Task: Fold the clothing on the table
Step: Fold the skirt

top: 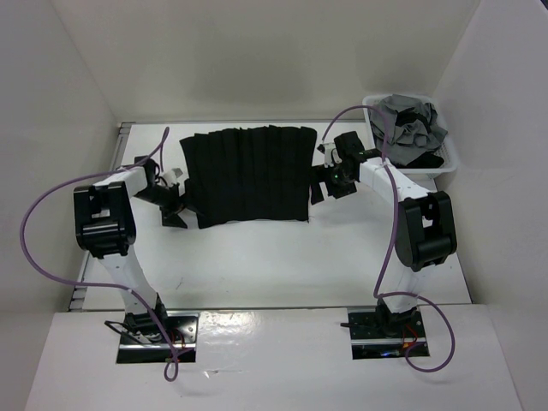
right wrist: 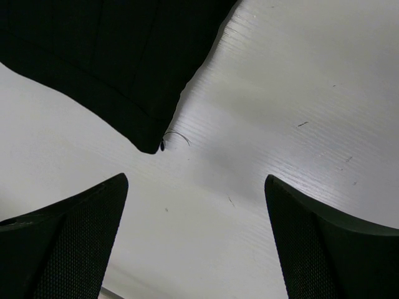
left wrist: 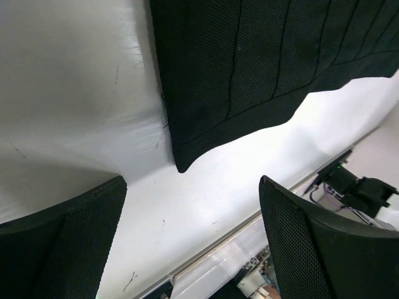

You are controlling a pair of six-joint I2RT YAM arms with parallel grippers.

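Pleated black garment: judged soft, limp, light; best taken at near corners.
Left gripper, right gripper: held wide, empty.

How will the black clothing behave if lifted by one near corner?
Probably floppy: the clothing lies flat on the table with a wavy hem, so a lifted corner would likely drape. Likely light, since the weave looks thin. It may crease along its ribs.

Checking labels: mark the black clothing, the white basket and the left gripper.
black clothing [top: 247, 175]: top view, fabric middle.
white basket [top: 453, 153]: top view, right rim.
left gripper [left wrist: 192, 185]: left wrist view, between fingertips.
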